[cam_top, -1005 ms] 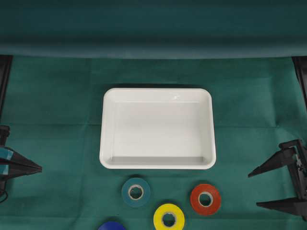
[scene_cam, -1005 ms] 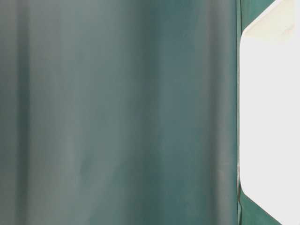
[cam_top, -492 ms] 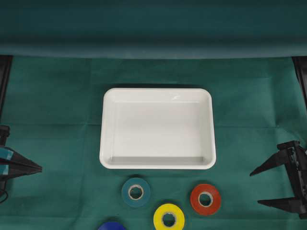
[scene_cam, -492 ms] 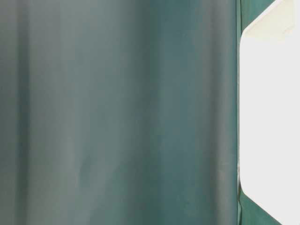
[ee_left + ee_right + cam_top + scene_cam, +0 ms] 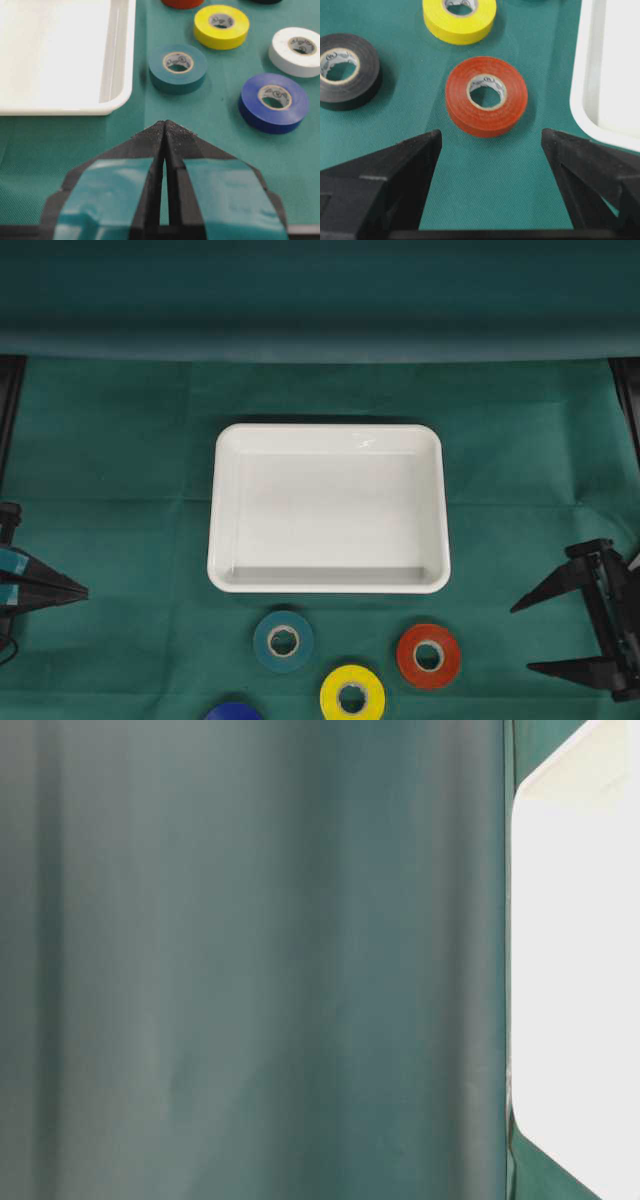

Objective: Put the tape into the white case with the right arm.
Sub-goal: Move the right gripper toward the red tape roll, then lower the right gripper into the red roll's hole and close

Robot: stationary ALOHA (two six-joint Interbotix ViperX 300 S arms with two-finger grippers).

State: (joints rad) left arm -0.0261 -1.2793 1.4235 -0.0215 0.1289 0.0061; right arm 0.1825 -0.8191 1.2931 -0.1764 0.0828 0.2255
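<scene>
Right gripper [image 5: 522, 637] sits at the right edge of the overhead view, jaws spread wide, nothing between them, well apart from any roll. Its wrist cam looks straight down the gap at the red tape [image 5: 486, 96], which lies flat on the green cloth [image 5: 120, 490] just beside the near corner of the white case [image 5: 228, 510]. Case holds nothing so far. Step in hand, as I read it: approach, pre-grasp, red roll the likely target since it's centred between the fingers. Next move needs the arm to run forward and drop so the jaws straddle the roll across its outer wall, then close; watch the case rim on one side. Left gripper [image 5: 164, 125] parked at the left edge, fingers pressed together, empty. Count of rolls across views: six, one each of red, yellow tape [image 5: 352, 692], teal tape [image 5: 283, 640], blue tape [image 5: 273, 102], white tape [image 5: 297, 51], black tape [image 5: 345, 70]. One case. Table-level cam shows only cloth and a white edge, no use.
</scene>
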